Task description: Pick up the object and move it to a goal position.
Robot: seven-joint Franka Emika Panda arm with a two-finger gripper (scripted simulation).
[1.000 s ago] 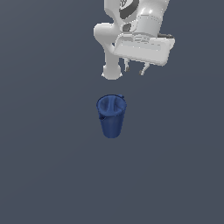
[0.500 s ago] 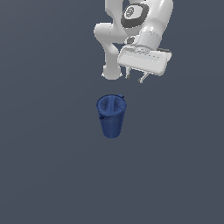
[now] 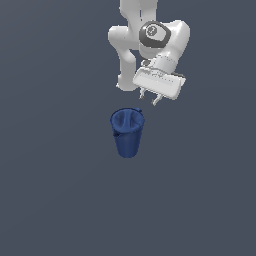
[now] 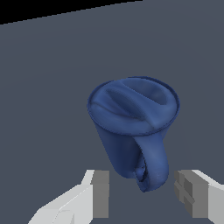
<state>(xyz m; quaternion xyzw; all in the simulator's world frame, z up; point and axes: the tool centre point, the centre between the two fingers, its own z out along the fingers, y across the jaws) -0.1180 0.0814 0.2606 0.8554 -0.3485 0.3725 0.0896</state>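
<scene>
Cup (image 3: 127, 134): dark blue, upright on the grey surface (image 3: 60, 190).
Fingers (image 4: 101, 192): spread wide, holding nothing.
Cup to fingers: handle (image 4: 153, 164) faces the gap; cup untouched, just ahead of the gripper (image 3: 149, 100).

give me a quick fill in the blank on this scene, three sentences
1. The pitcher is dark ____ in color.
2. The gripper has its jaws ____, with nothing between them.
3. The pitcher stands ____ on the grey floor, rim facing up.

Missing words: blue; open; upright
</scene>
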